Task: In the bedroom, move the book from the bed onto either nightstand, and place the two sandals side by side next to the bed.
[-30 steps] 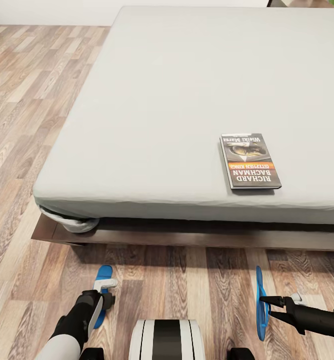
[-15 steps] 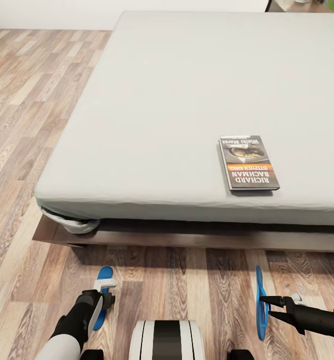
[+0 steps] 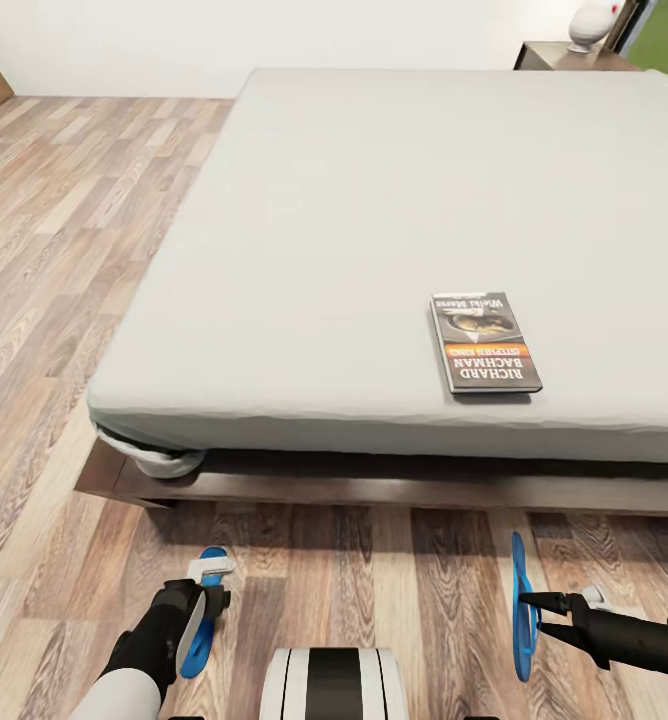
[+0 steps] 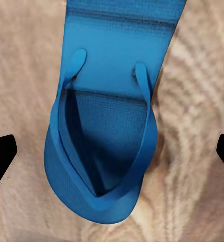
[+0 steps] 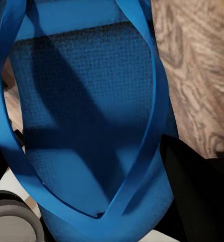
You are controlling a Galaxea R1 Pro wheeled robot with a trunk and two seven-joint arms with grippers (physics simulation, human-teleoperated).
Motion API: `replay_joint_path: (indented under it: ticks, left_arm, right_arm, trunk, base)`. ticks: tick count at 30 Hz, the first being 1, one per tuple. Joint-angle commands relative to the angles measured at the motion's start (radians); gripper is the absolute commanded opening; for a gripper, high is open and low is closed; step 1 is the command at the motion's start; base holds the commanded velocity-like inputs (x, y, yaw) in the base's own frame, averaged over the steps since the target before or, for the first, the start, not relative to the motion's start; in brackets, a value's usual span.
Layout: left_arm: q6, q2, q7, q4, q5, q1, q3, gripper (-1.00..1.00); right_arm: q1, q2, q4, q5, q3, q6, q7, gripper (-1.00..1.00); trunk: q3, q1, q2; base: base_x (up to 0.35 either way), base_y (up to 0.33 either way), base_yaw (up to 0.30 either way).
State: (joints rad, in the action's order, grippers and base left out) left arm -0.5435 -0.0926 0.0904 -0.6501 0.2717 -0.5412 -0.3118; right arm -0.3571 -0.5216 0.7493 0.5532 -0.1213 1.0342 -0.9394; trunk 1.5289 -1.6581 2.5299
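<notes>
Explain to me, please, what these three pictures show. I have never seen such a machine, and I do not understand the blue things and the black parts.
This is a simulated two-armed robot on wheels. The wide picture comes from a camera on its head, looking down at a large bed with a pale grey mattress and a dark wood frame. A thin grey-black paperback book with an orange band lies flat on the mattress near its front edge. The floor is light-brown wood planks.

The other two pictures come from cameras near each end effector. The left end effector hangs open over a flat bright blue sandal lying on the floor. The right end effector grips the second blue sandal, held on edge above the floor.
</notes>
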Motion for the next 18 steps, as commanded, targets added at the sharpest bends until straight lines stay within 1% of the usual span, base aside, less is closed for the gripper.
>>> replay_joint_path:
  ticks: [1,4,6,7,8,9,10,11,12,14,15,16,18]
  left_arm:
    - [-0.004,-0.001,-0.001,-0.002,0.003,0.0,-0.004,1.0]
    - [-0.006,0.001,-0.005,-0.004,0.001,0.0,-0.005,1.0]
    - [-0.007,0.02,-0.027,-0.013,-0.001,0.0,-0.005,1.0]
    - [-0.008,0.033,-0.057,-0.022,-0.003,0.0,-0.005,1.0]
    - [-0.01,0.048,-0.104,-0.034,-0.007,0.0,-0.006,1.0]
    - [-0.012,0.07,-0.166,-0.046,-0.016,0.0,-0.006,1.0]
    - [-0.013,0.083,-0.203,-0.051,-0.023,0.0,-0.006,1.0]
    - [-0.014,0.11,-0.281,-0.058,-0.038,0.0,-0.006,1.0]
    - [-0.017,0.149,-0.409,-0.064,-0.064,0.0,-0.006,1.0]
    - [-0.029,0.195,-0.579,-0.068,-0.097,0.0,-0.006,1.0]
    - [-0.034,0.213,-0.657,-0.069,-0.109,0.0,-0.006,1.0]
    - [-0.039,0.236,-0.756,-0.069,-0.12,0.0,-0.006,1.0]
    - [-0.042,0.253,-0.842,-0.069,-0.128,0.0,-0.006,1.0]
  right_arm:
    - [0.0,0.0,0.0,-0.006,-0.001,0.003,-0.006,-1.0]
    - [0.0,0.0,0.0,-0.007,-0.002,0.003,-0.006,-1.0]
    - [0.0,0.0,-0.001,-0.007,-0.001,0.002,-0.006,-1.0]
    - [0.0,0.0,-0.002,-0.008,-0.002,0.002,-0.006,-1.0]
    - [0.0,0.0,-0.002,-0.008,-0.002,0.002,-0.006,-1.0]
    - [0.0,0.0,-0.002,-0.008,-0.002,0.002,-0.005,-1.0]
    - [0.0,0.0,-0.003,-0.009,-0.002,0.002,-0.005,-1.0]
    - [0.0,0.0,-0.003,-0.009,-0.002,0.001,-0.005,-1.0]
    - [0.0,0.0,-0.004,-0.01,-0.003,0.001,-0.004,-1.0]
    - [0.0,0.0,-0.005,-0.011,-0.003,-0.001,-0.002,-1.0]
    - [0.0,0.0,-0.006,-0.012,-0.003,-0.003,0.0,-1.0]
    - [0.0,0.0,-0.009,-0.015,-0.003,-0.006,0.004,-1.0]
    - [0.0,0.0,-0.02,-0.024,-0.002,-0.013,0.009,-1.0]
  trunk:
    - [-0.003,0.001,0.0]
    - [-0.015,0.002,-0.001]
    - [-0.023,0.003,-0.001]
    - [-0.027,0.003,-0.001]
    - [-0.03,0.004,-0.002]
    - [-0.034,0.004,-0.002]
    - [-0.038,0.005,-0.002]
    - [-0.042,0.005,-0.002]
    - [-0.046,0.006,-0.003]
    - [-0.054,0.006,-0.003]
    - [-0.058,0.007,-0.003]
    - [-0.058,0.007,-0.003]
    - [-0.058,0.007,-0.003]
  base:
    - [0.0,0.0,0.0]
    - [0.0,0.0,0.0]
    - [0.0,0.0,0.0]
    - [0.0,0.0,0.0]
    - [0.0,0.0,0.0]
    - [0.0,0.0,0.0]
    - [0.0,0.0,0.0]
    - [0.0,0.0,0.0]
    - [0.0,0.0,0.0]
    - [0.0,0.0,0.0]
    - [0.0,0.0,0.0]
    - [0.0,0.0,0.0]
    - [0.0,0.0,0.0]
